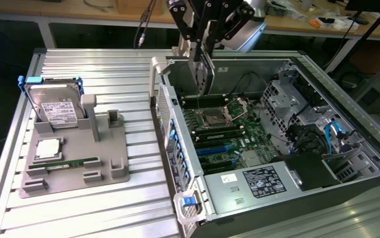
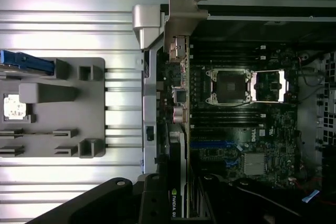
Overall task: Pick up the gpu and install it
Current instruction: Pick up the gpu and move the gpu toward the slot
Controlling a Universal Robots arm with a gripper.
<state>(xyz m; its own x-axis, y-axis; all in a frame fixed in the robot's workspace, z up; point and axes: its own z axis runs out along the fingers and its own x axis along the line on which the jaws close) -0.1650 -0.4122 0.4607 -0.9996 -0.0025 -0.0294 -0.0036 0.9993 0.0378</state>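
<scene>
Black fingers of the gripper stand at a narrow gap, clamped on the top edge of the gpu. You see the card hanging upright over the case, toward its 12 o'clock end in the exterior view. Pickup is done. Installation is not: the card hangs clear above the board, and the blue slots at its 6 o'clock are empty.
</scene>
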